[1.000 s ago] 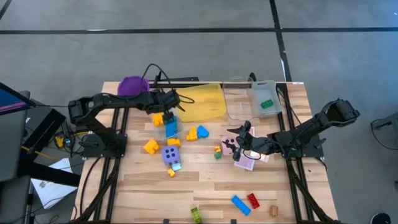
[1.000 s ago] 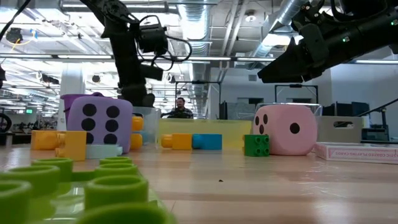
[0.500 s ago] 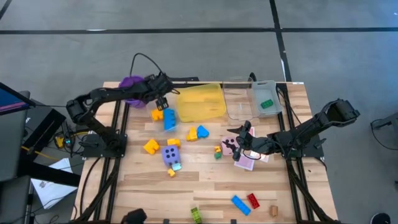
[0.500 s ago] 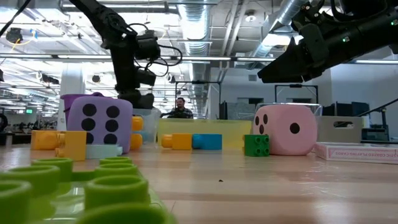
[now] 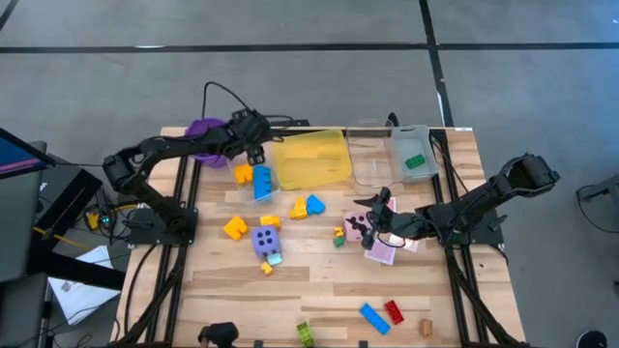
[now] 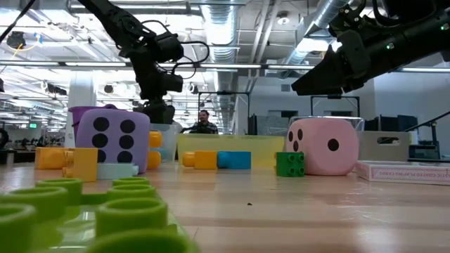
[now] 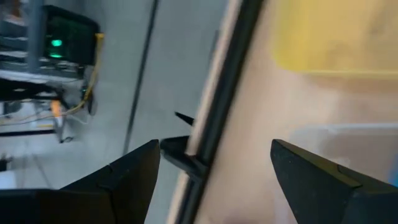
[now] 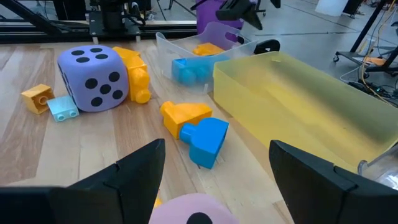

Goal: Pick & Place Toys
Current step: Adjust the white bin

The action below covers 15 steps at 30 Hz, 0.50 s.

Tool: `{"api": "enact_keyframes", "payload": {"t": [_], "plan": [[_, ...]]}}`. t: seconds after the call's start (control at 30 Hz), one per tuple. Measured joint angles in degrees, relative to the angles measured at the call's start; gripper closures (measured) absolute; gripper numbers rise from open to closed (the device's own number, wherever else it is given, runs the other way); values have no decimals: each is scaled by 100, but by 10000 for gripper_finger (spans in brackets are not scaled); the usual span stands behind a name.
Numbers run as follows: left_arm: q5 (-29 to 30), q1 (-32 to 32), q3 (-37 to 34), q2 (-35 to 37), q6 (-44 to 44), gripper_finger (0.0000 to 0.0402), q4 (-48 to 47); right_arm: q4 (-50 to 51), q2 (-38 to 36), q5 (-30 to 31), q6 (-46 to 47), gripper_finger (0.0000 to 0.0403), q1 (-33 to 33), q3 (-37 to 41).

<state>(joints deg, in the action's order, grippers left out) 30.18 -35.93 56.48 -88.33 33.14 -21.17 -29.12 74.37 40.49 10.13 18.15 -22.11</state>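
While the left gripper [image 5: 256, 153] is hovering spread over the clear plastic tray [image 8: 186, 43], a purple black-dotted die [image 8: 94, 77] is sitting near pastel blocks, right gripper [image 5: 379, 208] spread above the pink die [image 6: 323, 147].

Grey floor [image 5: 290, 87] with dark seams around wooden table [image 5: 309, 290]; exposed ducts [image 6: 330, 10] overhead; person [image 6: 204, 123] seated far back.

A wooden table [image 5: 319, 290] carries scattered blocks [image 5: 235, 227], two dice [image 5: 265, 239], cards [image 5: 383, 253], trays [image 5: 311, 159].
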Motion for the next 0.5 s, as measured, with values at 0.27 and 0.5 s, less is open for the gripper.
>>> {"api": "enact_keyframes", "payload": {"t": [0.27, 0.5], "plan": [[-420, 226, 1, 0, -32, 106, -968, 2, 0, 0, 0, 121, 0, 0], [-264, 15, 12, -396, 267, 106, -929, 65, 0, 0, 1, 121, -112, 1]]}}
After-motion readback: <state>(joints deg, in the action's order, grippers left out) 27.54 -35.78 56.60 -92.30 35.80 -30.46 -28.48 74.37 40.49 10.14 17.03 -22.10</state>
